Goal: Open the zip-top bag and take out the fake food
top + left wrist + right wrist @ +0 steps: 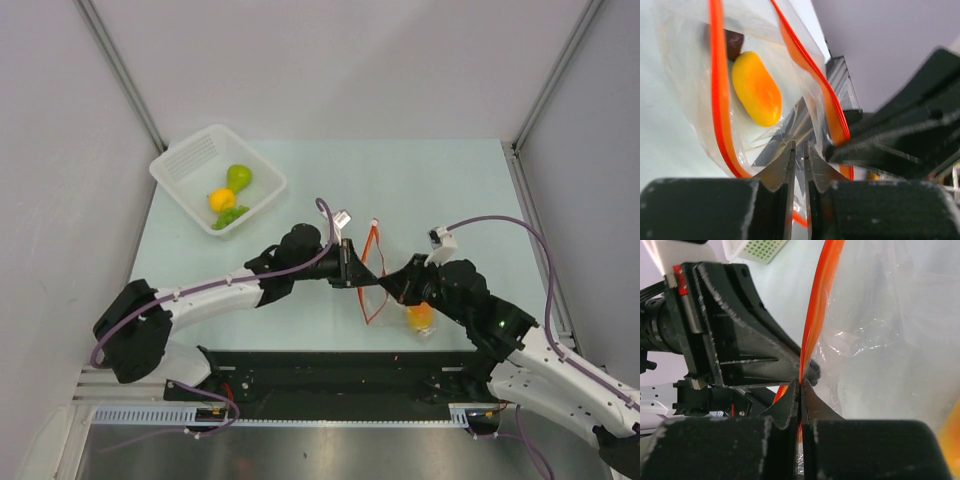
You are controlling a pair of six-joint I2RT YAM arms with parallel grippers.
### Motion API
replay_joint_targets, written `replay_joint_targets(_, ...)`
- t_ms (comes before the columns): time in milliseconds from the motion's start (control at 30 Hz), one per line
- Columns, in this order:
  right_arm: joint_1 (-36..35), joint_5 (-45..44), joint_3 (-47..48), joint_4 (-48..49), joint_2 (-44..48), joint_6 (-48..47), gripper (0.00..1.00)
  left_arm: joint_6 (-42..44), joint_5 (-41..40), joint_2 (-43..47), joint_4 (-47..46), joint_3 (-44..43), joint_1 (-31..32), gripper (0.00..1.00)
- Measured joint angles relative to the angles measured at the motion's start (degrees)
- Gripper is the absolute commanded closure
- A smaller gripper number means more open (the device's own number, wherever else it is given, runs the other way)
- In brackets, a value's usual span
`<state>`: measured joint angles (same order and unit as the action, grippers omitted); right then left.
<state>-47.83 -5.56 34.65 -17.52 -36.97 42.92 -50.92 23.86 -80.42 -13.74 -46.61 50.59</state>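
The zip-top bag (372,303) is held up by my right gripper alone at the table's front middle, its red-orange zip strip (371,240) spread into an open loop. My left gripper (354,267) is nearly shut at the bag's open mouth, holding nothing; in the left wrist view (799,150) the left lip passes beneath the jaws. My right gripper (393,284) is shut on the right lip, pinching the zip strip (812,330) in the right wrist view (801,385). Inside the bag lie a yellow-orange fake food piece (756,89) and a small dark piece (733,43). The orange piece also shows from above (420,318).
A white slotted basket (183,160) stands at the back left. It holds a green pear (238,176), a yellow-orange round fruit (221,199) and green bits (230,215). Grey walls enclose the pale green table (440,190) on three sides.
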Motion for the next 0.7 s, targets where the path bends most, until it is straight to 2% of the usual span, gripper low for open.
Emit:
replay_joint_targets(133,-1.51,0.04,-0.94,1.38,-0.92,0.15,1.0,-4.17,-2.93,-2.93,3.13,-2.78,0.52,0.86)
replay_joint_targets(233,-2.93,-0.04,-1.01,2.54,-2.29,-0.07,1.0,-6.21,-4.76,-5.73,7.06,-6.34,0.68,0.8)
replay_joint_targets(367,-5.35,-0.7,-1.46,4.68,-3.37,-0.46,1.0,-8.35,-6.91,-7.23,8.72,-7.48,0.81,0.8)
replay_joint_targets(700,-6.43,-0.11,-0.87,9.9,-9.42,-0.48,1.0,-11.56,-8.55,-10.58,4.55,-3.8,0.74,0.71)
